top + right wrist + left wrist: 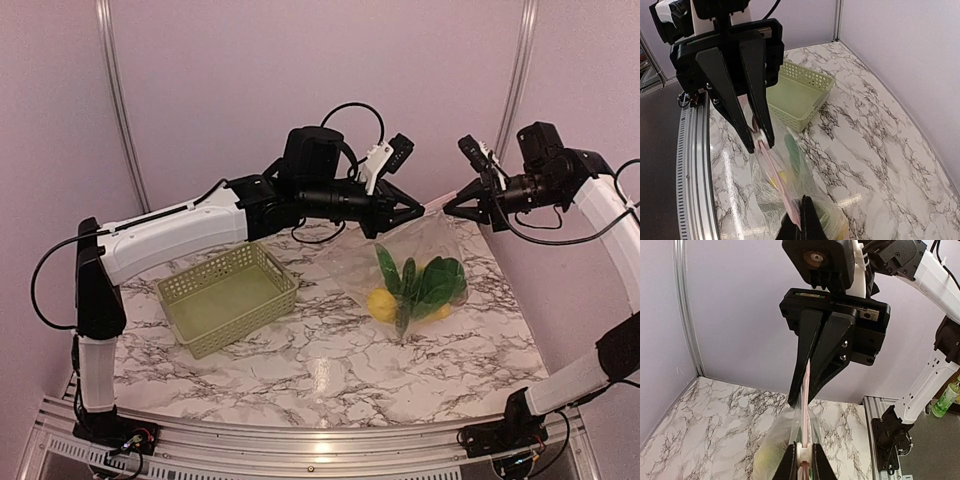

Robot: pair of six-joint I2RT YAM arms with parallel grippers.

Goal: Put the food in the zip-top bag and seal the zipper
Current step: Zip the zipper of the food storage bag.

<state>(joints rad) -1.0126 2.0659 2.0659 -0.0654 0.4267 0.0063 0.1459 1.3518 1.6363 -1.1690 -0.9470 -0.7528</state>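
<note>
Top view: the zip-top bag [425,245] hangs over the marble table [300,370] with bok choy [432,280] and a lemon [381,303] inside. The left gripper [419,211] and right gripper [448,209] both pinch its zipper [436,205]. The green basket [228,295] sits well apart.
Left wrist: both jaw pairs are clamped on the pink strip, facing each other.
Right wrist: the basket stands behind the left gripper

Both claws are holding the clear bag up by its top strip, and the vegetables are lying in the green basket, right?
Not quite. The top external view shows the green basket empty; the vegetables and lemons are inside the clear bag. The left gripper and right gripper do hold its top strip.
</note>
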